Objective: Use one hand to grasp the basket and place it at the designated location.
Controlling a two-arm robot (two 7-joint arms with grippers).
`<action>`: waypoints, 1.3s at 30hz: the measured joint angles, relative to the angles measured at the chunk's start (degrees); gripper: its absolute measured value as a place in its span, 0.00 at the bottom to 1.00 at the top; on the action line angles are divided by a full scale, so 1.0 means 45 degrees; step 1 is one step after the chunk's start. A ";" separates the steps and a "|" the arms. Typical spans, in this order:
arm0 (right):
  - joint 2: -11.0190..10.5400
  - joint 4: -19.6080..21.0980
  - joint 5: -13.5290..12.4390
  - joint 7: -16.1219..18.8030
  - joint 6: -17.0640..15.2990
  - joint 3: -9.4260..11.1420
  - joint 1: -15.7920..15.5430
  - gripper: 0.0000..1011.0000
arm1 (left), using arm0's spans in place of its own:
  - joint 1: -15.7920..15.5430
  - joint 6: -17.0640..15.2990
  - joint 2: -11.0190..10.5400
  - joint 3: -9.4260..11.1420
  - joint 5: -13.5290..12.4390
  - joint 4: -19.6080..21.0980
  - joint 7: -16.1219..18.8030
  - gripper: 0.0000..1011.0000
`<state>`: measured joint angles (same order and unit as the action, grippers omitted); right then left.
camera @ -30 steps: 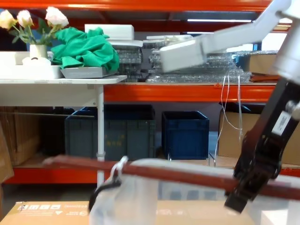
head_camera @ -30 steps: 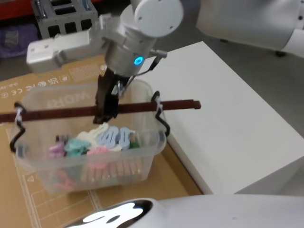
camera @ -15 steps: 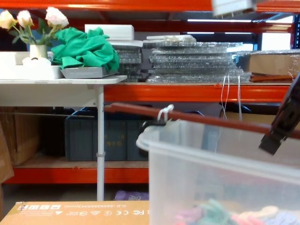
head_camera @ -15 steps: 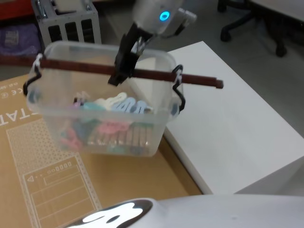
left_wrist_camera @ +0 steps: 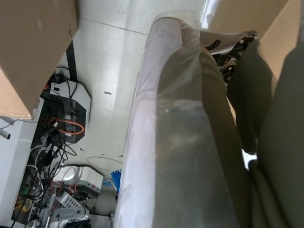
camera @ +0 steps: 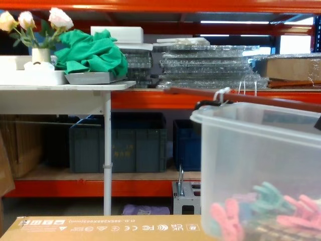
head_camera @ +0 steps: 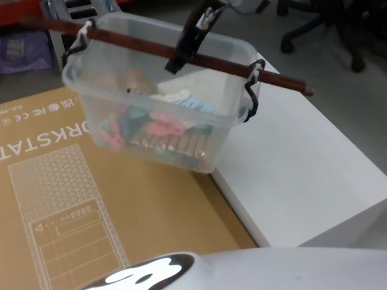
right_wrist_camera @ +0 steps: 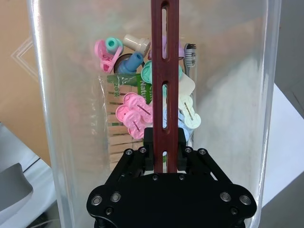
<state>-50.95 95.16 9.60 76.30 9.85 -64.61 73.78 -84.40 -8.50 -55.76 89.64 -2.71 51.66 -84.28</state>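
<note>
The basket (head_camera: pixel 151 90) is a translucent white tub hanging in the air, tilted, over the edge between the cardboard and the white table. Coloured clothespins (head_camera: pixel 163 127) lie inside. My right gripper (head_camera: pixel 179 58) is shut on the middle of the reddish-brown handle (head_camera: pixel 133 41) and comes down from above. In the right wrist view the black gripper (right_wrist_camera: pixel 165 140) clamps the slotted handle (right_wrist_camera: pixel 164 71) above the pegs (right_wrist_camera: pixel 137 114). In the chest view the basket (camera: pixel 261 160) hangs at the right, its handle (camera: pixel 241 96) across the top.
A white table (head_camera: pixel 302 157) stands at the right, a printed cardboard sheet (head_camera: pixel 60 199) lies at the left. Behind are orange shelving (camera: pixel 150 98), dark blue crates (camera: pixel 118 143) and a white side table (camera: pixel 60 88). The left wrist view shows a plastic-wrapped surface (left_wrist_camera: pixel 180 142) above the floor.
The right gripper has lifted the basket off the cardboard, then carried it higher and to the right, toward the white table. The basket now hangs tilted.
</note>
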 joint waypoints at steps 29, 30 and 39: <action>-0.0895 -0.2002 0.0152 0.0859 -0.2282 0.1097 -0.0110 0.23 | 0.0000 0.0000 0.0000 0.0000 0.0000 -0.0001 0.0000 0.00; -0.0912 -0.2138 0.0209 0.0872 -0.2358 0.1136 -0.0123 0.23 | 0.0000 0.0001 0.0000 0.0000 0.0000 -0.0002 0.0000 0.00; -0.0924 -0.3013 0.0551 0.0982 -0.2851 0.1343 -0.0128 0.23 | -0.0001 0.0000 0.0000 0.0000 0.0000 -0.0002 0.0000 0.00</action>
<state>-55.11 81.60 12.08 80.72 -2.98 -58.57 73.20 -84.41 -8.50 -55.76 89.64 -2.71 51.65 -84.28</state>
